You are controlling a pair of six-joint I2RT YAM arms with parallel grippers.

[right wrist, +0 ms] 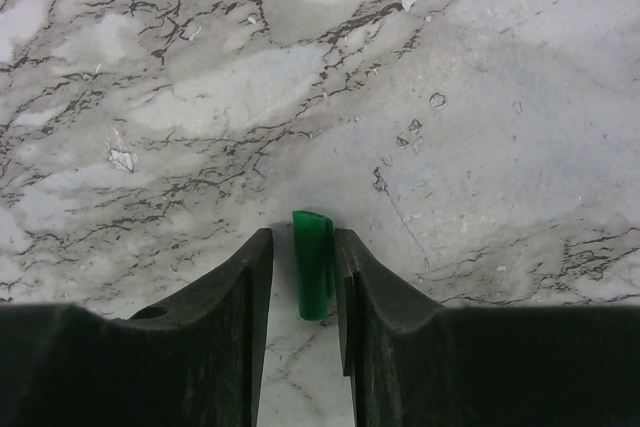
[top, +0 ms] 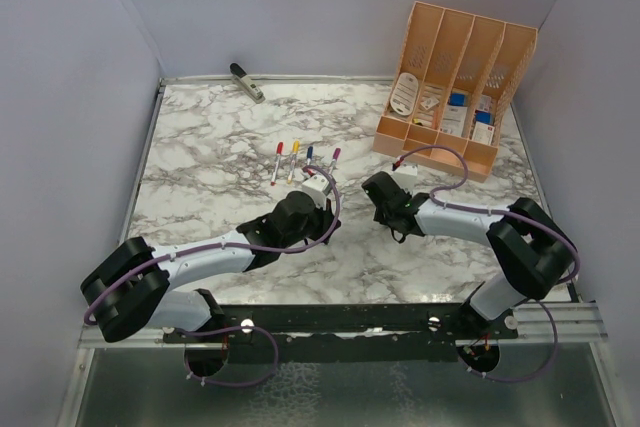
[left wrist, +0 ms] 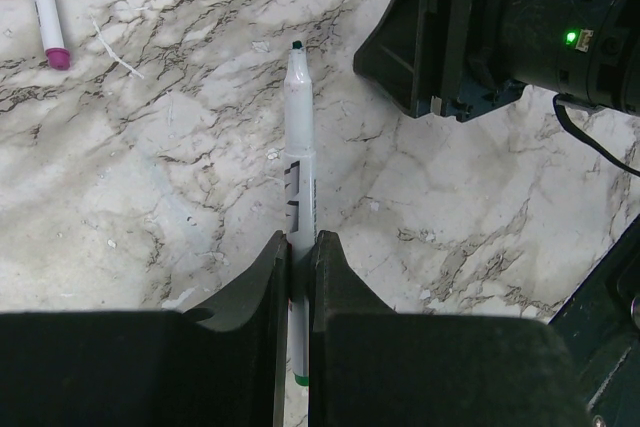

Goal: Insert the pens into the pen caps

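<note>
- My L gripper [left wrist: 300,244] was clamped on a white pen [left wrist: 299,127], tip sticking out ahead.
- My R gripper [right wrist: 303,237] had jaws apart w/ green cap [right wrist: 313,267] between, not pinched.

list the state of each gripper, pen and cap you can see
left gripper: shut on green pen
green pen: uncapped, held, tip pointing away from the gripper
right gripper: open, jaws either side of green cap
green cap: off its pen, not yet clamped
four other pens: lying side by side on table
</note>
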